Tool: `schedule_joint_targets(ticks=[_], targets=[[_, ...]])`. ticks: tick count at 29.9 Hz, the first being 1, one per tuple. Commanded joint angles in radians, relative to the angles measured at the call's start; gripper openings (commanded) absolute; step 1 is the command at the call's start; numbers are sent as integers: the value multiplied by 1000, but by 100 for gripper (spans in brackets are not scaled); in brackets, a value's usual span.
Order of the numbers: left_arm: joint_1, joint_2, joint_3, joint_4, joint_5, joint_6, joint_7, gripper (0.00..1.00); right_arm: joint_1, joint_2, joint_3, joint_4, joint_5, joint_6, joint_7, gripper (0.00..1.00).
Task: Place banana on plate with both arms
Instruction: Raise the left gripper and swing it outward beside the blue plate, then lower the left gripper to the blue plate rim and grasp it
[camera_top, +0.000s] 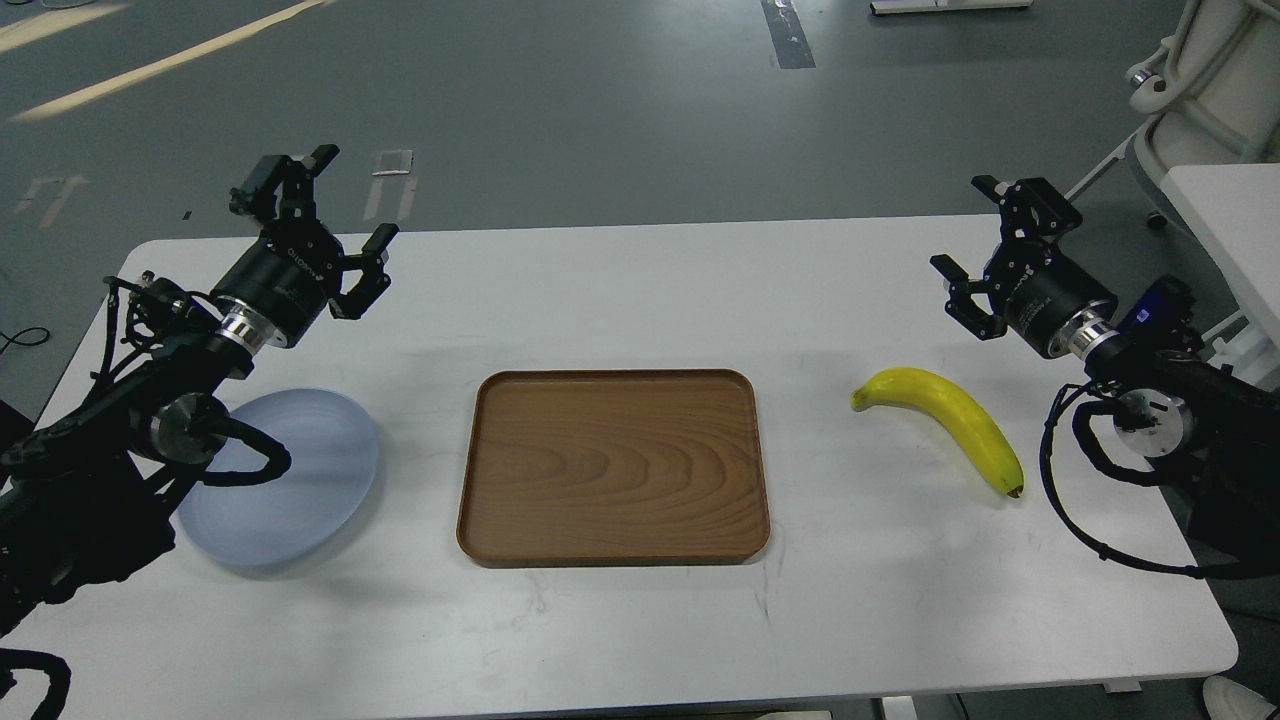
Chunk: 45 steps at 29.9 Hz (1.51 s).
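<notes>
A yellow banana (950, 420) lies on the white table at the right, its greenish stem end toward the tray and its dark tip toward the front. The pale blue plate (310, 470) rests at the left, partly covered by my left arm. My left gripper (350, 205) hovers above the table's far left, beyond the plate, open with nothing between its fingers. My right gripper (965, 230) is raised at the far right, behind the banana and apart from it, also open and holding nothing.
A rectangular brown wood-grain tray (500, 470) sits in the table's middle between plate and banana. A white chair (1200, 80) and another white table (1230, 210) stand off to the right. Grey floor lies beyond the far edge.
</notes>
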Motion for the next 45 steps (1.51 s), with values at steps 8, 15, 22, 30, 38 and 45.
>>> schedule_joint_targets(ticks=[8, 15, 22, 30, 38, 45], targets=[[-12, 24, 14, 6, 9, 0, 0, 100, 8, -4, -2, -8, -3, 0, 0, 100], [-63, 170, 21, 6, 58, 0, 0, 100, 37, -17, -15, -10, -6, 0, 0, 100], [-152, 434, 20, -272, 603, 0, 0, 100, 31, -48, -18, -10, -6, 0, 0, 100], [-135, 626, 26, -620, 1214, 0, 0, 100, 26, -30, -20, -10, -9, 0, 0, 100], [-101, 634, 199, -532, 1526, 0, 0, 100, 31, -16, -20, -10, -11, 0, 0, 100], [-83, 612, 339, -379, 1476, 81, 0, 100, 30, -14, -20, -10, -11, 0, 0, 100]])
